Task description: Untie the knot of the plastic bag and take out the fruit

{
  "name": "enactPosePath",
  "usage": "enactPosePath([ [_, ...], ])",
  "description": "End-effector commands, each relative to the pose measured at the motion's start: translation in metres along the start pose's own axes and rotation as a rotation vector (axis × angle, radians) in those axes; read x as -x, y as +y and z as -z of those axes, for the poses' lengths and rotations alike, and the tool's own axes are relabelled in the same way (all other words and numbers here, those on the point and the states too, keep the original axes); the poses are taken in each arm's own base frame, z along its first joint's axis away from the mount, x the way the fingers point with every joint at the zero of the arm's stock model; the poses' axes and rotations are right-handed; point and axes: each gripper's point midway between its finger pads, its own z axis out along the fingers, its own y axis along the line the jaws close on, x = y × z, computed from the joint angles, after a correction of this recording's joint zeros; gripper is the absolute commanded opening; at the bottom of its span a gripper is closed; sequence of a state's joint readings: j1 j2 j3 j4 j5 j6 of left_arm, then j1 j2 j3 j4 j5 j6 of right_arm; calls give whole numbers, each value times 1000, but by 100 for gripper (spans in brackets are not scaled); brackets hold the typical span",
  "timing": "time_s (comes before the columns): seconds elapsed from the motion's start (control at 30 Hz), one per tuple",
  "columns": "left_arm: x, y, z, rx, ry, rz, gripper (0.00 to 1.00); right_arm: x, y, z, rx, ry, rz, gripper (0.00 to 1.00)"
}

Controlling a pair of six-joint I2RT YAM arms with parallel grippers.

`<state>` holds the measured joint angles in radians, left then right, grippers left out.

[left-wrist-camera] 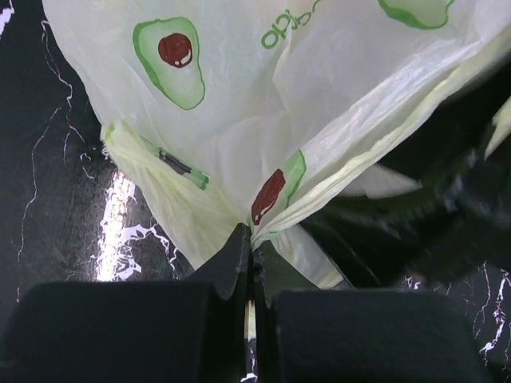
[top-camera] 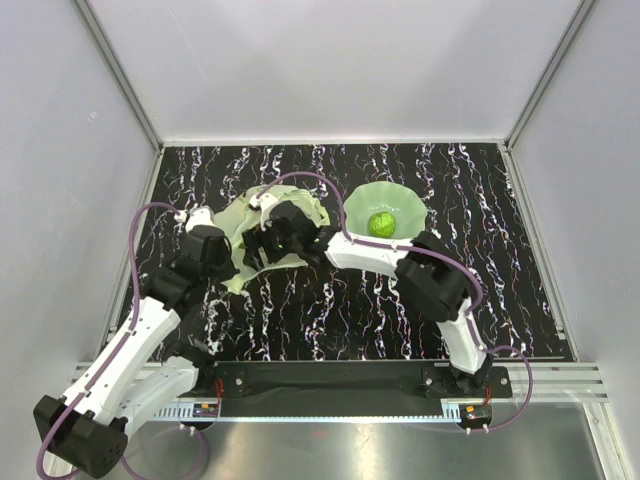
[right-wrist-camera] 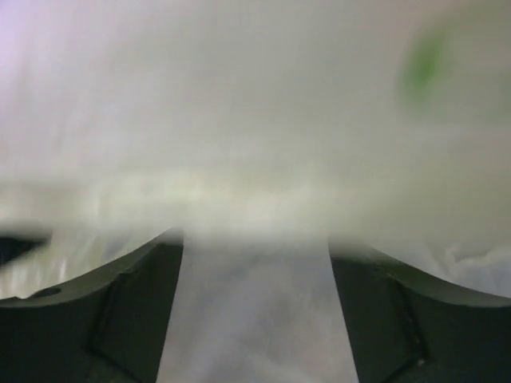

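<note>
The pale green plastic bag (top-camera: 238, 218), printed with avocados, lies at the table's middle left. My left gripper (top-camera: 237, 261) is shut on a gathered fold of the bag's near edge; in the left wrist view the jaws (left-wrist-camera: 252, 239) pinch the film (left-wrist-camera: 239, 120). My right gripper (top-camera: 260, 246) reaches into the bag from the right; its jaws (right-wrist-camera: 255, 239) stand open with blurred plastic (right-wrist-camera: 255, 120) all around them and nothing seen between them. A green round fruit (top-camera: 381, 222) lies in the green wavy-edged dish (top-camera: 412, 206). I cannot make out the knot. The other fruit pieces are hidden.
The dish stands right of the bag, just behind my right forearm (top-camera: 365, 255). The black marbled table (top-camera: 330, 320) ends at white walls at the back and sides. A metal rail (top-camera: 350, 380) with the arm bases runs along the near edge.
</note>
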<state>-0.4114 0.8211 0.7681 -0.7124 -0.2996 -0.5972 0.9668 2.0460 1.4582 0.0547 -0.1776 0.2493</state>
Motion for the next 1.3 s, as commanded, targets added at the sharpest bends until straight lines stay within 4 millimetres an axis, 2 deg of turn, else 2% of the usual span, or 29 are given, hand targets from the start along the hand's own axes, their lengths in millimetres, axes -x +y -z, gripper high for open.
enactPosePath([
  [0.0,6,-5,-3,-1,-17,37,0,48,-13,-21,-83,-123,-7,83],
  [0.07,1,-4,-5,-16,-20,62,0,44,-22,-35,-113,-119,-15,89],
  [0.17,0,-5,-4,-27,-30,76,0,53,-44,-43,-217,-189,8,95],
  [0.23,3,-5,-3,-27,-37,75,0,69,-56,-43,-288,-232,59,98],
  [0.27,4,-5,-2,-26,-38,71,0,66,-63,-48,-312,-228,73,100],
  [0.3,6,-5,-2,-27,-43,68,0,78,-68,-46,-353,-253,104,100],
  [0.37,9,-8,-2,-32,-46,67,0,77,-76,-53,-384,-247,129,100],
  [0.43,12,-14,-2,-56,-47,72,0,88,-78,-55,-406,-264,158,100],
  [0.47,13,-16,-2,-64,-47,75,0,85,-82,-59,-412,-261,165,100],
  [0.5,12,-18,-3,-71,-44,75,0,92,-82,-60,-416,-281,167,100],
  [0.57,12,-23,-4,-94,-39,76,0,90,-88,-66,-421,-279,163,100],
  [0.67,9,-26,-6,-112,-30,74,0,101,-86,-76,-407,-305,154,100],
  [0.7,8,-27,-7,-117,-30,76,0,91,-92,-85,-408,-276,149,100],
  [0.73,7,-27,-8,-119,-27,73,0,100,-90,-83,-401,-288,142,100],
  [0.77,7,-27,-8,-120,-28,74,0,101,-94,-89,-398,-292,131,100],
  [0.83,5,-26,-10,-120,-26,71,0,93,-90,-100,-353,-278,107,100],
  [0.9,5,-27,-11,-121,-29,71,0,96,-85,-105,-317,-290,80,100],
  [0.93,3,-26,-13,-121,-24,71,0,90,-87,-111,-311,-280,73,100],
  [0.97,4,-27,-13,-125,-24,73,0,95,-84,-113,-299,-294,63,100],
  [1.07,2,-31,-15,-140,-15,78,0,93,-84,-125,-287,-280,45,100],
  [1.13,1,-33,-16,-150,-13,80,0,82,-87,-134,-285,-263,26,100],
  [1.2,2,-34,-16,-158,-17,83,0,89,-84,-136,-269,-283,8,100],
  [1.23,2,-34,-16,-154,-16,84,0,79,-89,-139,-281,-253,-4,98],
  [1.27,3,-34,-16,-155,-17,83,0,83,-89,-139,-277,-262,-16,96],
])
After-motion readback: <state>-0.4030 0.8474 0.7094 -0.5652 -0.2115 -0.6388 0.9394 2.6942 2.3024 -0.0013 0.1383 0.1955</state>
